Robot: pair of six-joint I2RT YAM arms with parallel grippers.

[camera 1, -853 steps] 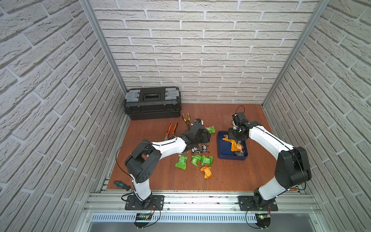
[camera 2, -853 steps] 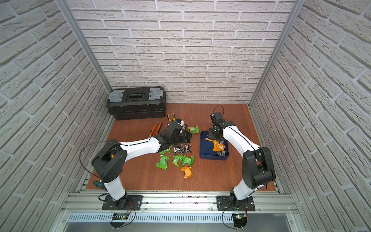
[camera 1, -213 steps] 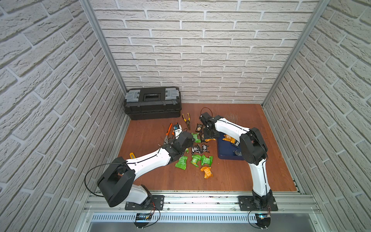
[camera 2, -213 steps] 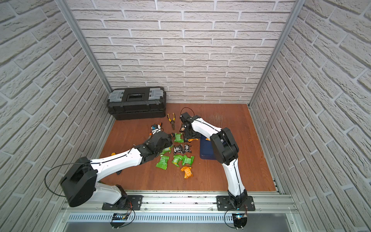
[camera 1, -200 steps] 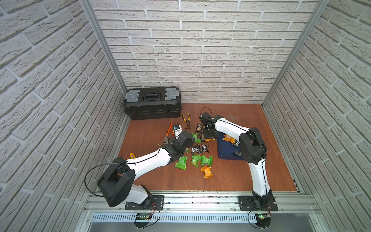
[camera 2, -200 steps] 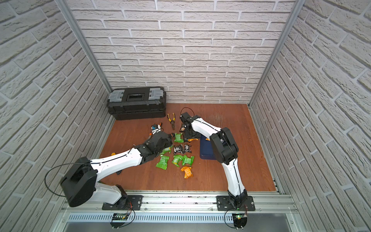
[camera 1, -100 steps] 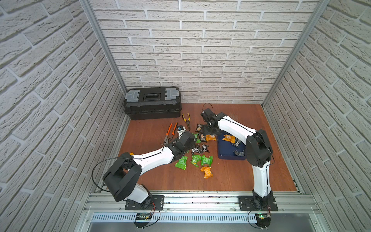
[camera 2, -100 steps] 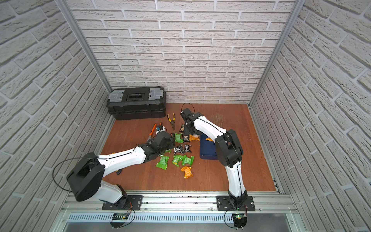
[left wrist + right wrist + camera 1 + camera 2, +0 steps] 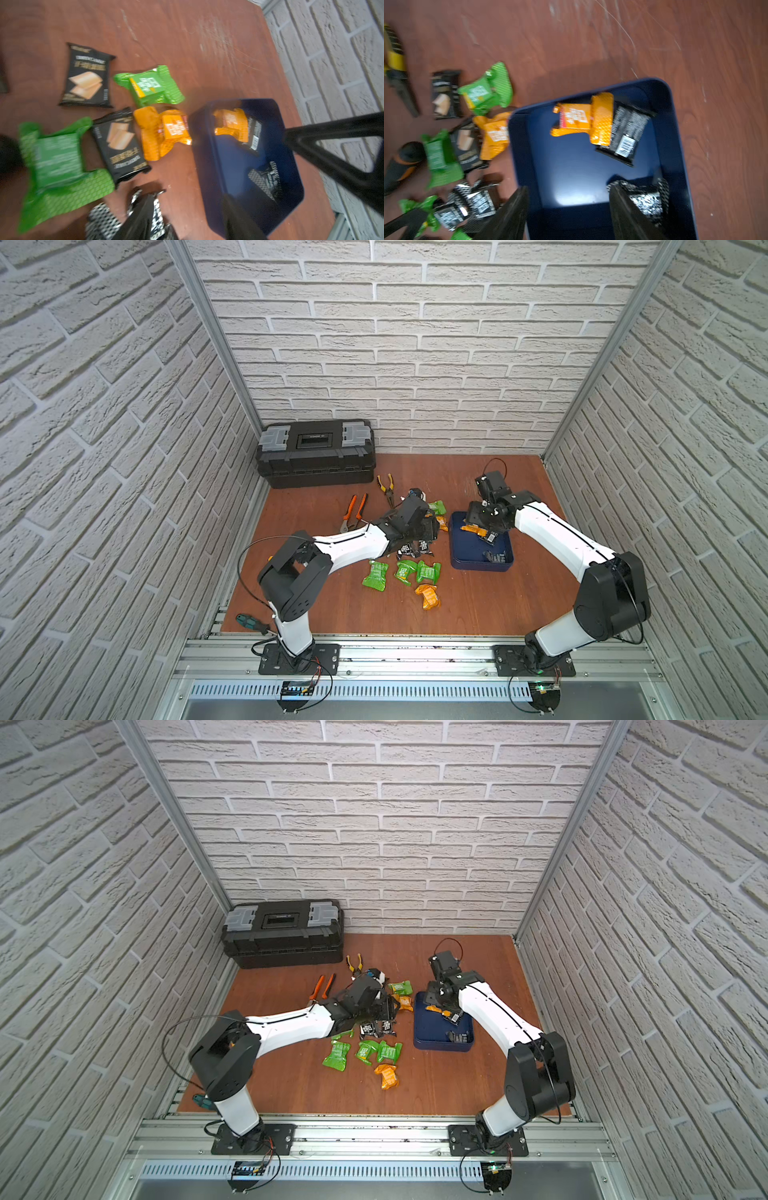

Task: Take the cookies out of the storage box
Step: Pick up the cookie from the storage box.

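Observation:
The navy storage box point(image 9: 482, 568) point(image 9: 519, 145) lies right of centre on the table. It holds an orange packet point(image 9: 577, 120), a black one point(image 9: 625, 133) and a black-and-white one point(image 9: 648, 199). Several other cookies lie on the table to its left: green point(image 9: 376, 574), orange point(image 9: 428, 596), black point(image 9: 85, 76). My right gripper point(image 9: 478, 520) point(image 9: 569, 207) hovers over the box's far left end, open, with only the bare box floor between its fingers. Just left of the box, above the pile, my left gripper point(image 9: 430, 529) point(image 9: 191, 218) is open and empty.
A black toolbox point(image 9: 316, 454) stands at the back left. Orange-handled pliers point(image 9: 355, 510) and yellow-handled pliers point(image 9: 386, 485) lie beyond the pile. A screwdriver point(image 9: 251, 622) rests at the front left edge. Brick walls close in on three sides.
My right gripper has let an orange packet down beside the pile, opened, and swung right to above the box. My left gripper has moved right, toward the box.

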